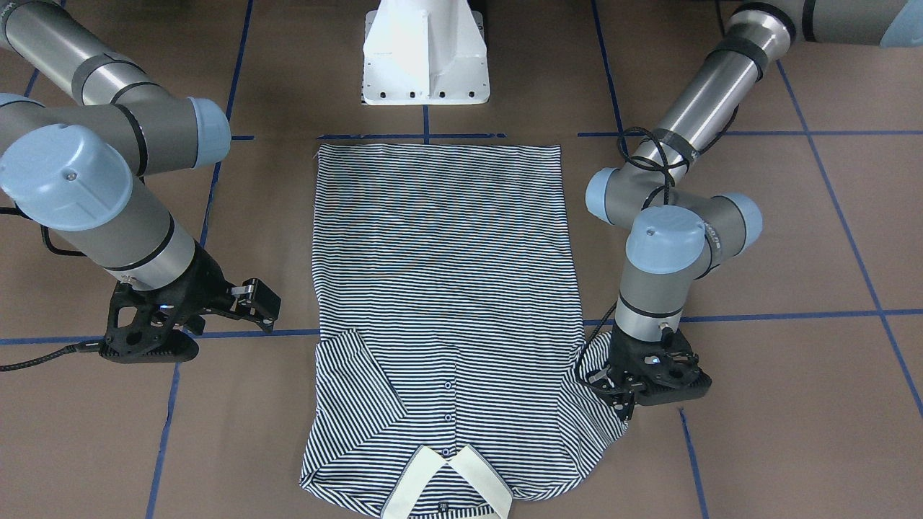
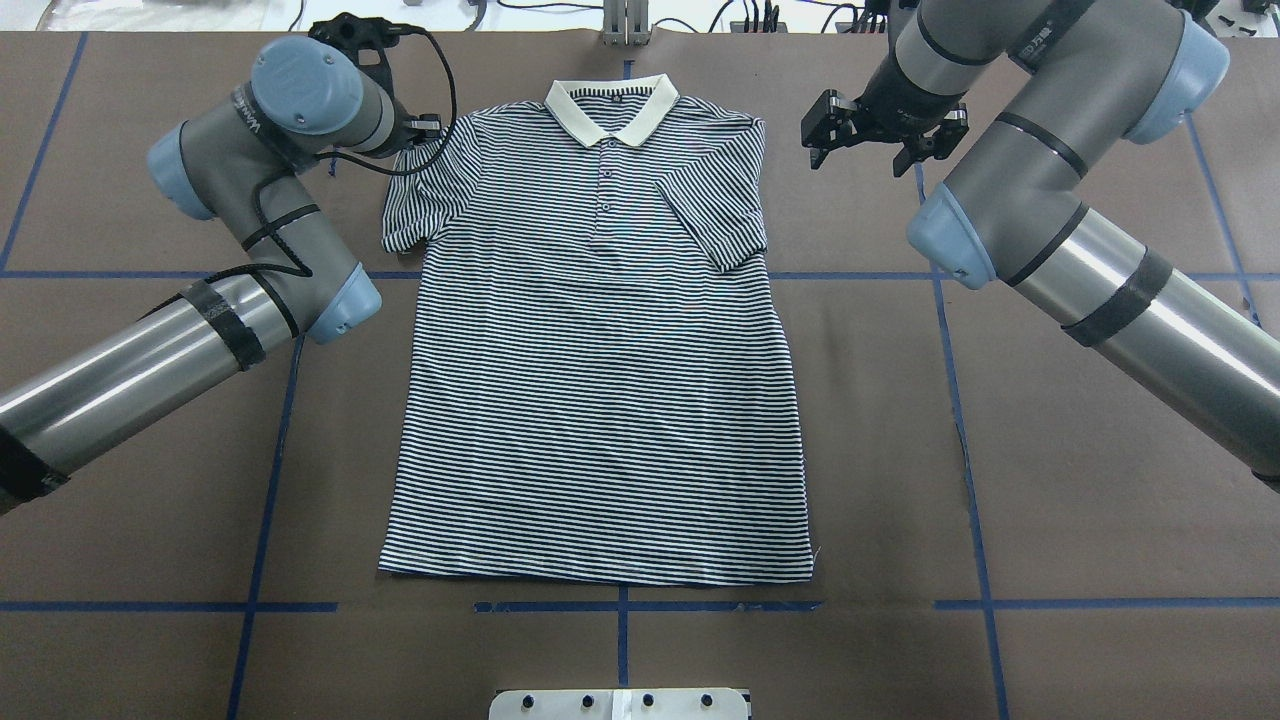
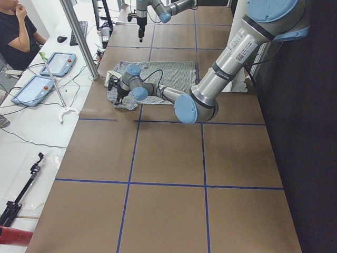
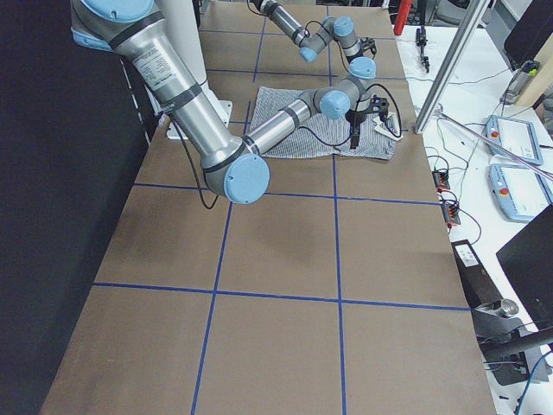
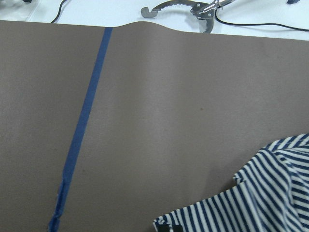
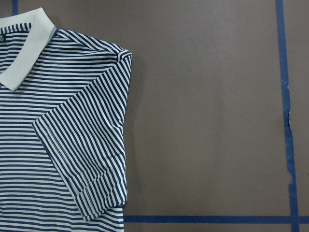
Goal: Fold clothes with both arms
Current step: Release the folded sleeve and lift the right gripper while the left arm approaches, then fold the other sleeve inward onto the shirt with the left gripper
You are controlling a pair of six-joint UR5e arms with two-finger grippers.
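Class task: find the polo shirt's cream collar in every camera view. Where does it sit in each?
Front-facing: cream collar, bottom centre.
Overhead: collar, top centre.
Exterior left: collar, a small pale patch at the shirt's left end.
Exterior right: collar, small pale patch at the shirt's right end.
Left wrist: not in view.
Right wrist: collar, top-left corner.
Shared landmark: the folded-in sleeve beside it.

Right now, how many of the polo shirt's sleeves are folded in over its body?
1: the right sleeve lies folded over the polo shirt. The left sleeve is spread outward, unfolded.
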